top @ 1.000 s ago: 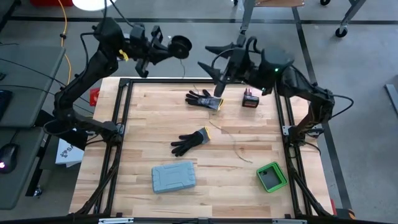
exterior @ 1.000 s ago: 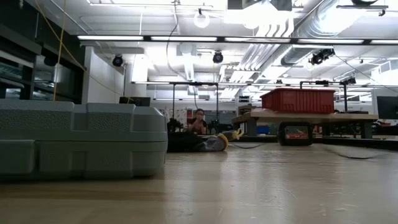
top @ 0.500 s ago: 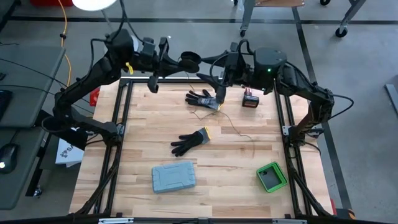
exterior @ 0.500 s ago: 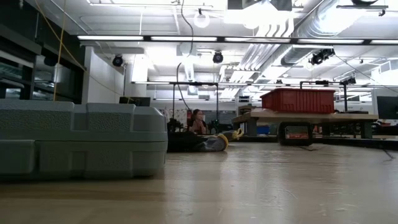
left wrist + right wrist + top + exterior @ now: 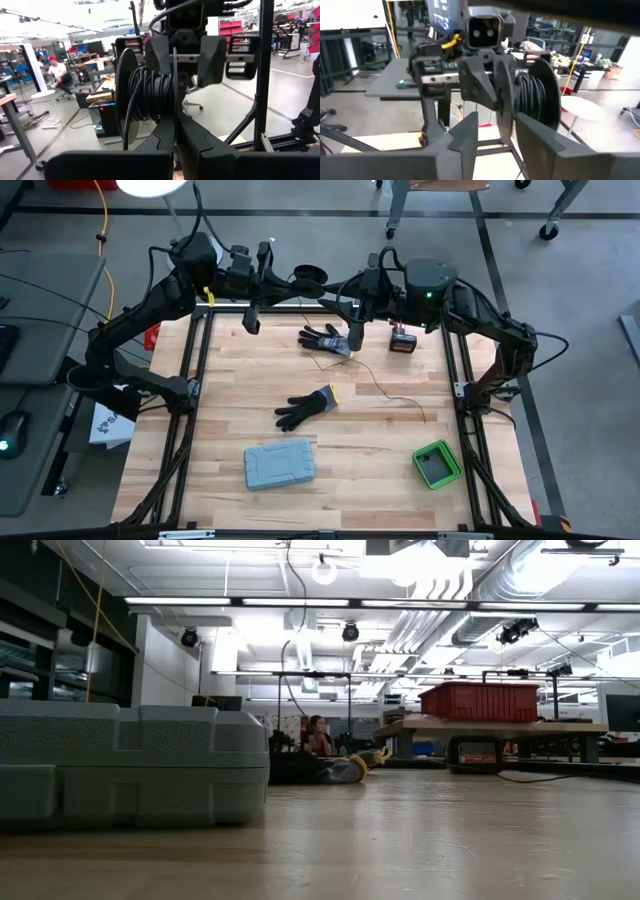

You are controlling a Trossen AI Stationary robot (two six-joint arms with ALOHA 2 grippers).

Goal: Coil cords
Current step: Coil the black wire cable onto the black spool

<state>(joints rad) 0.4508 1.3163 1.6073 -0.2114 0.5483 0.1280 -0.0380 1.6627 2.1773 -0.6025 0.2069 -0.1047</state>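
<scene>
High view: thin dark cord [image 5: 385,395], loose end lying slack on the table [image 5: 230,400] right of centre, rising from there toward the far edge. Runs up to a black spool [image 5: 308,277] held in the air above the far rail, between the two arms. Left wrist view: several turns of cord [image 5: 150,95] already packed on the spool's core [image 5: 125,100].

Left gripper [image 5: 290,280], clamped fully shut on the spool's thin flange, carries the whole reel. Right gripper [image 5: 335,285], facing it from the right, stands partly open with the flange [image 5: 505,115] between its fingers [image 5: 465,132]; visible gaps on both sides, so holds nothing yet as far as can be told.

Step in hand, by judgement: winding under way, mid-handover of the spool for another turn. Much cord left on the table, so far from finished.

Next move calls for pinching the flange squarely, not the wound cord, before any release by the left. Calls also for keeping the trailing strand clear of the far glove [image 5: 325,338] beneath.
</scene>
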